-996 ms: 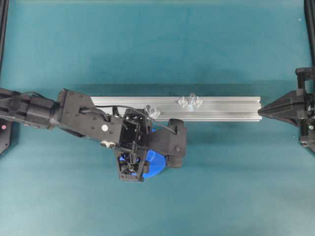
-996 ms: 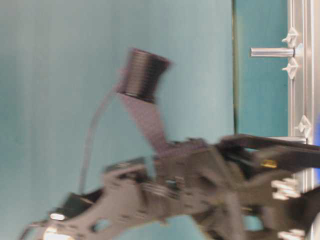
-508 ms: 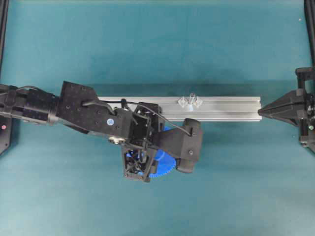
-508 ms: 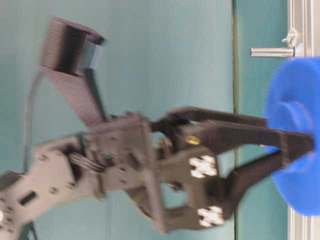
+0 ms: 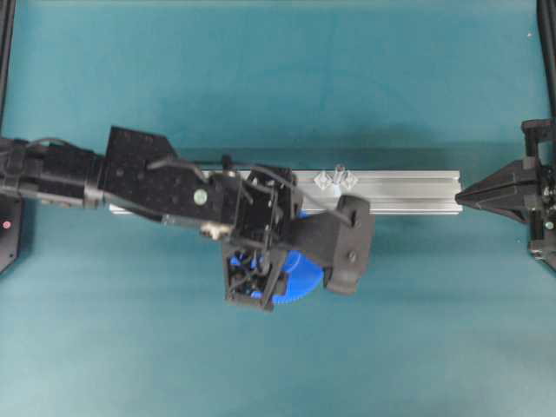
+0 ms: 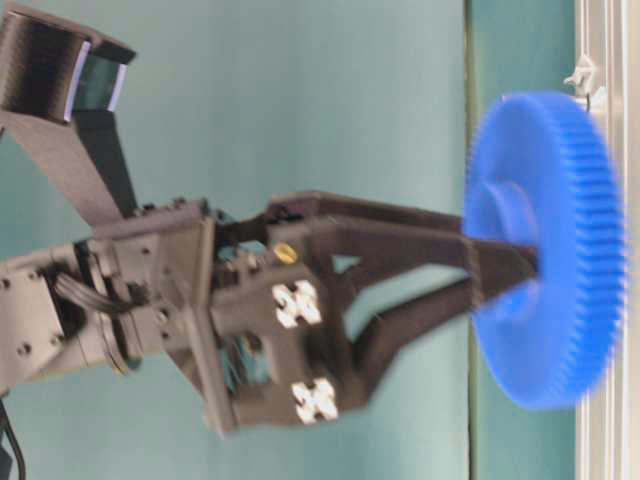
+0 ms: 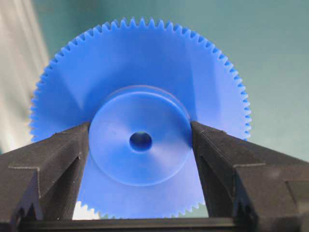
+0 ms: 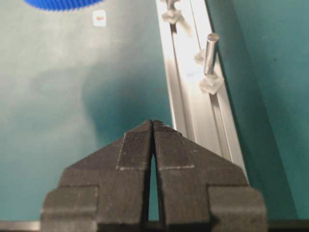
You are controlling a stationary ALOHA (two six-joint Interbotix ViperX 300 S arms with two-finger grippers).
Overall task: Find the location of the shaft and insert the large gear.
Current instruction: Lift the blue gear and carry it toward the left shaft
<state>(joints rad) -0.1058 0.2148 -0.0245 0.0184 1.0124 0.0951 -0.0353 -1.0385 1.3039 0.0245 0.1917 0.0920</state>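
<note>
While the left gripper [image 7: 140, 145] clamped the large gear [image 7: 140, 116] by its hub, the right gripper [image 8: 153, 126] sat closed. Any tilt could jam the bore on the shaft [image 8: 210, 52].

My matt black plastic left gripper [image 7: 140, 169] contrasts with the bright blue plastic toothed disc gear [image 7: 140, 145], smooth and faintly glossy. Upper right in my right wrist view, the slim silvery metal pin [image 8: 210, 52] and brushed aluminium rail [image 8: 193, 92] shine above dull teal cloth-like table covering [image 5: 261, 78].
</note>
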